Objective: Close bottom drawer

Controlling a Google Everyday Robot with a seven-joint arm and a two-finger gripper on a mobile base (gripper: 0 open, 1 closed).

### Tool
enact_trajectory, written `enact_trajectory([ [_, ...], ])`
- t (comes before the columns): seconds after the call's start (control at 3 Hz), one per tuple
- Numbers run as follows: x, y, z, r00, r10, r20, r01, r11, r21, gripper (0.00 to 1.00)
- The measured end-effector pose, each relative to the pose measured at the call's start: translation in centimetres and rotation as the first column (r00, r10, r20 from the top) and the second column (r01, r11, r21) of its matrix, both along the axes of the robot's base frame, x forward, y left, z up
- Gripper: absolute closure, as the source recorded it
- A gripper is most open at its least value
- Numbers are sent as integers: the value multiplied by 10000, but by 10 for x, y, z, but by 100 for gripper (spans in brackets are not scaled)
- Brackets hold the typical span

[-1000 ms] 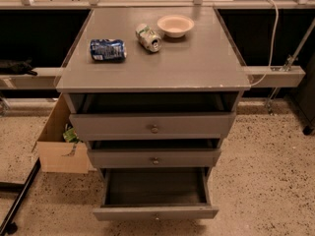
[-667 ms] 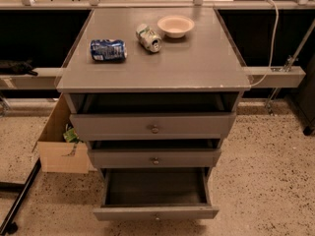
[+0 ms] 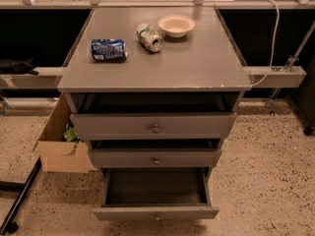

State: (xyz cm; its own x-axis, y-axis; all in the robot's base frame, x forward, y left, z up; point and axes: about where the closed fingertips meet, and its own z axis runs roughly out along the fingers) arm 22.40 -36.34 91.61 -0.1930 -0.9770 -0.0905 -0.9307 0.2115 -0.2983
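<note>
The gripper isn't anywhere in the camera view, so there's no telling whether it's spread or pressed together. What does show is the grey cabinet (image 3: 197, 63) seen from the front and a bit above, with all three drawers out to some degree. The bottom drawer (image 3: 156, 213) is the one sitting furthest out. It's pulled well forward of the other two, down near the lower edge of the shot, with its dark inside open to the camera and its narrow front panel carrying a tiny round knob. The middle drawer (image 3: 155, 158) sticks out only a little, and the top drawer (image 3: 153, 126) sits out a bit too, with a dark gap above each front. On top of the cabinet there's a blue can (image 3: 109, 49) lying on its side, a green and white can (image 3: 149, 37) also tipped over just beside a pale bowl (image 3: 176, 25), and the blue one is off to the left of those two. A cardboard box (image 3: 61, 146) sits on the speckled floor (image 3: 266, 181) right against the cabinet's left side, with something green poking out of it. A white cable (image 3: 273, 38) hangs down on the right.
</note>
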Motion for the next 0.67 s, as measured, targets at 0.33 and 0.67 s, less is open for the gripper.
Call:
enact_trajectory([
  [0.33,0,0,0,10000,-4,1,4,10000,2,0],
  [0.67,14,34,-25,9987,322,-403,-304,9986,442,0],
])
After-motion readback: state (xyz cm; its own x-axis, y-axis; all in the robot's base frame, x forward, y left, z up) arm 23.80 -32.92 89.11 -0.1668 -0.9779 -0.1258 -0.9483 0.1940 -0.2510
